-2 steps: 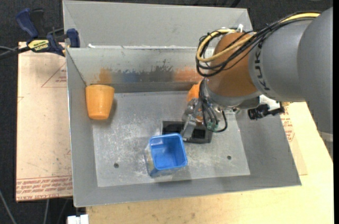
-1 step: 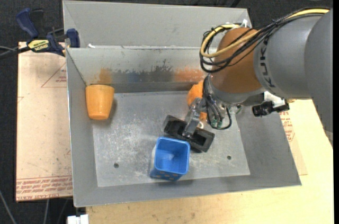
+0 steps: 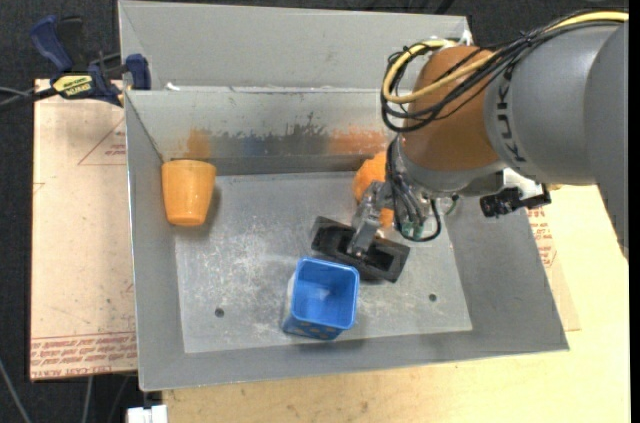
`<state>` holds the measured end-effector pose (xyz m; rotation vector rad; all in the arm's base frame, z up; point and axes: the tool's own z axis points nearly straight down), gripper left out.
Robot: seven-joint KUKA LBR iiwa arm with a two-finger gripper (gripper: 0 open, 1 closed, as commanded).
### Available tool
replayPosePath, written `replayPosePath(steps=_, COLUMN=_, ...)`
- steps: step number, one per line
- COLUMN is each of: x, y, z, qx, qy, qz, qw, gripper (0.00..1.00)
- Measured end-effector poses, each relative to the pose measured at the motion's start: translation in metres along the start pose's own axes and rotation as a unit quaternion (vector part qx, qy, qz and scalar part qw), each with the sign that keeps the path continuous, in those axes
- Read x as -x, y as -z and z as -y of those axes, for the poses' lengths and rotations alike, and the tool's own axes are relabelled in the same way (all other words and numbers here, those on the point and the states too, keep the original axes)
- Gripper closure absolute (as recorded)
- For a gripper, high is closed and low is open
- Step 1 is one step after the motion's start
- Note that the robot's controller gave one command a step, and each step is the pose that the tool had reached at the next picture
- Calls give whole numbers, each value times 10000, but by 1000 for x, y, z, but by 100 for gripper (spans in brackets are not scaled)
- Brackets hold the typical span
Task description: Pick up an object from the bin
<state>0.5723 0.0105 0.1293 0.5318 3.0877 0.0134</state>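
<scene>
My gripper point(image 3: 366, 233) reaches down in the middle of the bin, its tip resting on a flat black block point(image 3: 337, 239) that lies on the floor. Just in front of the block stands a blue square cup point(image 3: 321, 298), its mouth facing up. An orange round thing point(image 3: 368, 175) sits right behind the gripper, partly hidden by the wrist.
An orange cup point(image 3: 188, 191) lies against the bin's left wall near the back. The arm and its orange cover hang over the bin's right half.
</scene>
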Motion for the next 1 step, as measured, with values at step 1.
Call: replayPosePath(steps=1, x=0, y=6, z=-1, qx=6, qy=6, qz=6, qw=10000, gripper=100)
